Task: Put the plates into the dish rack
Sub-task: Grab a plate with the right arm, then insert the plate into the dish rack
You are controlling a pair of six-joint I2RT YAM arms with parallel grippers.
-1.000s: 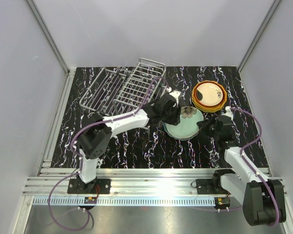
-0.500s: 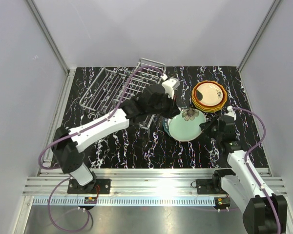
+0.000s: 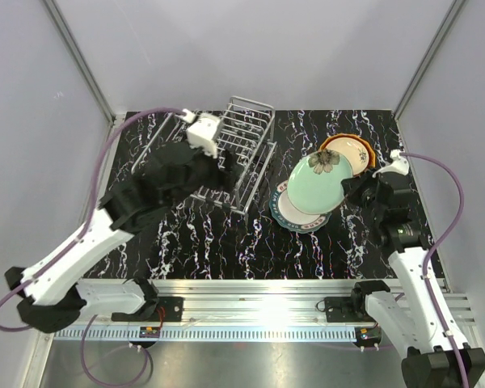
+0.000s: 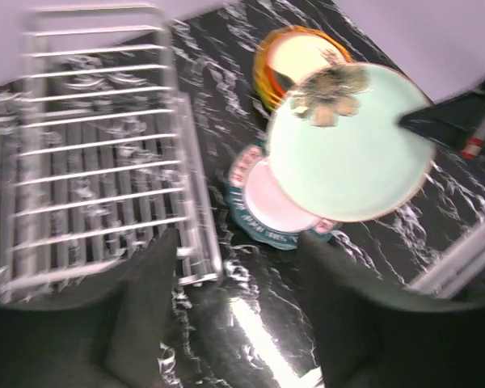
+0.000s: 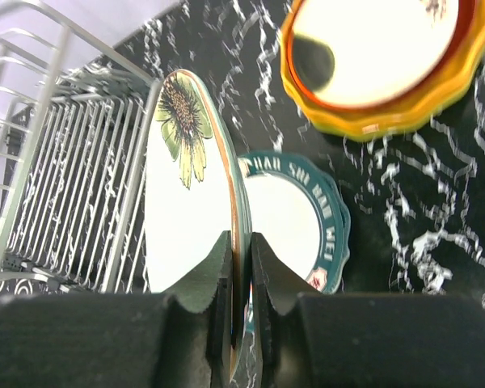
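While right gripper [image 5: 241,242] pinches the mint green plate [image 3: 319,184] and left gripper [image 4: 238,267] hangs open, empty, our dish rack [image 3: 226,149] holds 0.

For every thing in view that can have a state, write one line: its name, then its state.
mint green plate, lifted and tilted, pinched at its rim
right gripper, shut on the mint green plate
left gripper, open, holding nothing
dark teal plate, lying flat, not held
orange plate stack, lying flat, not held
dish rack, no plate in the slots that show
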